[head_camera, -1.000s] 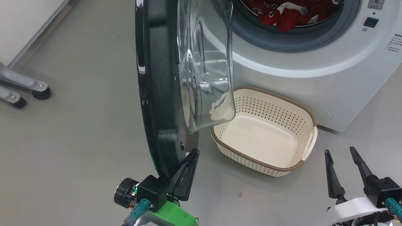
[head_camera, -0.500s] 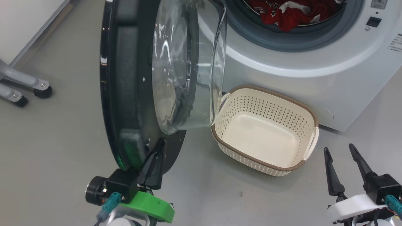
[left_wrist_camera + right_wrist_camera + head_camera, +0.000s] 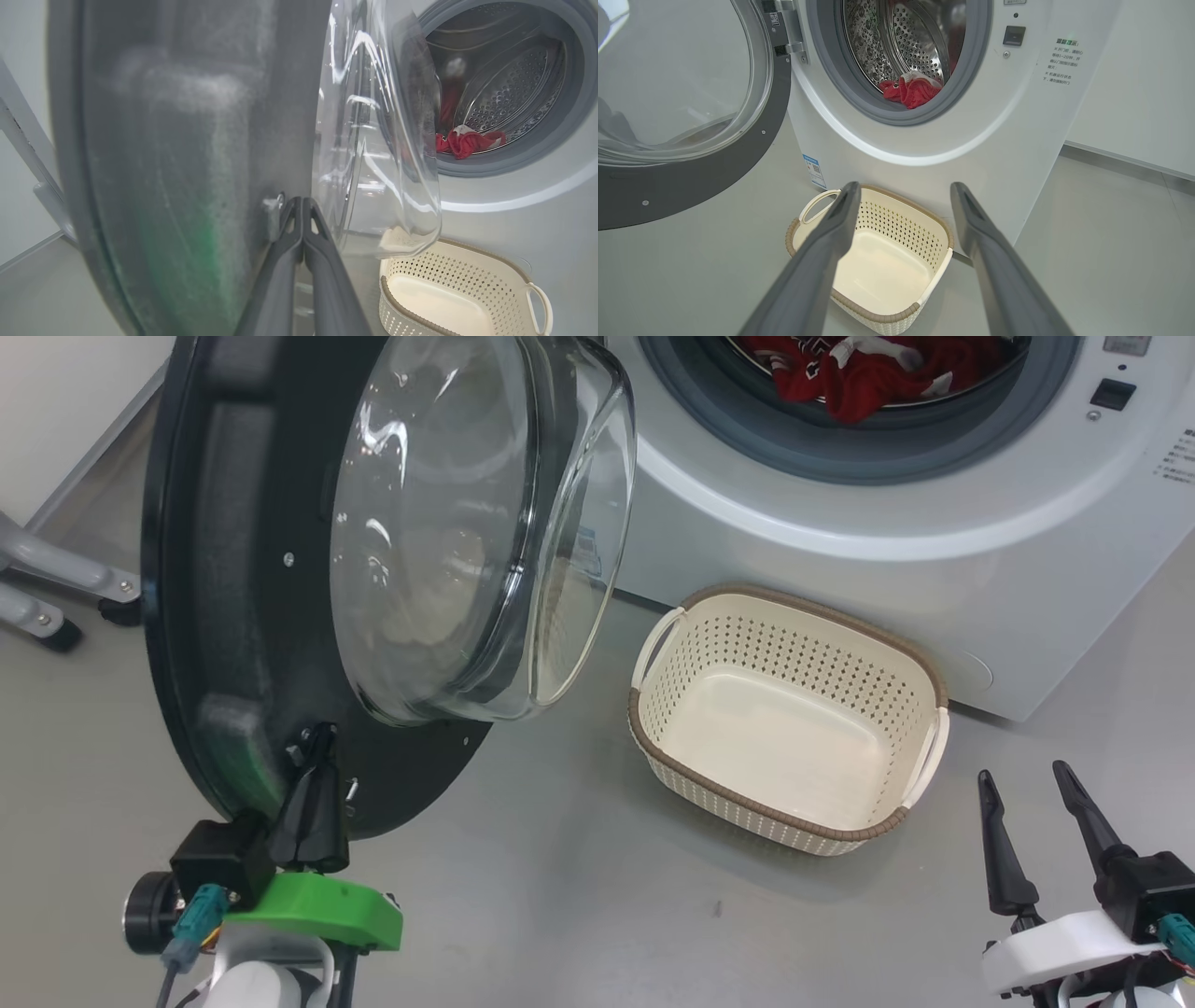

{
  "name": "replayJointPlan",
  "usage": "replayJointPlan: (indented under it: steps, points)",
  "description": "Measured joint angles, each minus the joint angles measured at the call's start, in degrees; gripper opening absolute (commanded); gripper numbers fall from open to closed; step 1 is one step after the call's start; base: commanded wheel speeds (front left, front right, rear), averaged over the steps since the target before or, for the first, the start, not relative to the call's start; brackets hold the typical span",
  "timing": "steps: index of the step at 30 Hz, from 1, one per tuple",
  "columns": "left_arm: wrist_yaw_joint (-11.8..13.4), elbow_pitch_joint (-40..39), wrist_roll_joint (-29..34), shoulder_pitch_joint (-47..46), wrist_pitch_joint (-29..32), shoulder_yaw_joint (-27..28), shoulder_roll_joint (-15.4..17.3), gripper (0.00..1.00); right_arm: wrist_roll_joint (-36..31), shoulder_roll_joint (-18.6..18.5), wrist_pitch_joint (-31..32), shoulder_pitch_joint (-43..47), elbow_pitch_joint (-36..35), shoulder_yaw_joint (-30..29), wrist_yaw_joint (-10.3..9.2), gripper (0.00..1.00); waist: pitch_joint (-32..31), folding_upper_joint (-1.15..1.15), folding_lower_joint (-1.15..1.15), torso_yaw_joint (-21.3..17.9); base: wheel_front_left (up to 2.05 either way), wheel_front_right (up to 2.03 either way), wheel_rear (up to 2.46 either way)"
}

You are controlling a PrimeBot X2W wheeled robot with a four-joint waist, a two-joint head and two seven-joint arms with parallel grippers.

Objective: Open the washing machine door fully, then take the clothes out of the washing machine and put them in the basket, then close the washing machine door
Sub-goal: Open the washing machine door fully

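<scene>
The washing machine door (image 3: 243,616) stands swung out to the left, its black inner face and clear glass bowl (image 3: 467,532) turned toward me. My left gripper (image 3: 317,747) is shut, fingertips together and touching the door's lower inner rim beside a small metal latch (image 3: 273,205); the left gripper (image 3: 302,201) holds nothing. Red and white clothes (image 3: 859,373) lie in the drum of the white washing machine (image 3: 934,569). The cream basket (image 3: 812,607) sits empty on the floor in front. My right gripper (image 3: 1022,775) hangs open near the basket's right side, and the right gripper (image 3: 906,186) frames the basket (image 3: 878,261).
Grey metal legs on castors (image 3: 56,588) stand at the far left, behind the door. A white wall (image 3: 1134,93) rises right of the machine. A blue label (image 3: 813,170) is on the machine's lower front. Grey floor (image 3: 579,896) lies between the grippers.
The door has swung further open to the left, showing more of its inner face. My left gripper moved left with it, tips still on the rim. The right gripper barely moved.
</scene>
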Motion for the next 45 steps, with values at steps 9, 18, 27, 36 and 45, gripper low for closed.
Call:
replayJointPlan:
  steps: [9,18,27,36,45]
  points:
    - [0.0,2.6,-0.1,-1.5,-0.1,4.7,-0.4,0.00,0.0,0.0,0.0,0.0,-0.9,-0.4,-0.43,1.00,0.9,0.00,0.00,-0.4,0.00,0.00,0.00]
    - [0.0,7.2,-1.1,-6.7,-0.5,9.9,-0.5,0.00,0.0,-0.3,0.0,-0.6,-1.4,-0.3,-0.42,1.00,2.3,0.00,0.00,-2.0,0.00,0.00,0.00]
    - [0.0,12.7,-1.5,-11.3,-0.7,14.2,-0.4,0.00,-0.2,-0.6,0.0,-0.6,-1.7,-0.8,-0.43,1.00,3.2,0.00,0.00,-3.0,0.00,0.00,0.00]
    - [0.2,16.7,-2.0,-15.7,-1.6,17.5,0.9,0.00,-0.4,-0.8,0.0,-1.7,-2.0,-0.6,-0.36,1.00,4.2,0.00,0.01,-3.7,0.00,0.00,0.00]
    - [0.2,20.4,-2.0,-18.3,-2.6,20.8,1.3,0.00,-0.4,-0.8,0.0,-1.8,-2.0,-0.8,-0.35,1.00,4.8,0.00,0.01,-4.1,0.00,0.00,0.00]
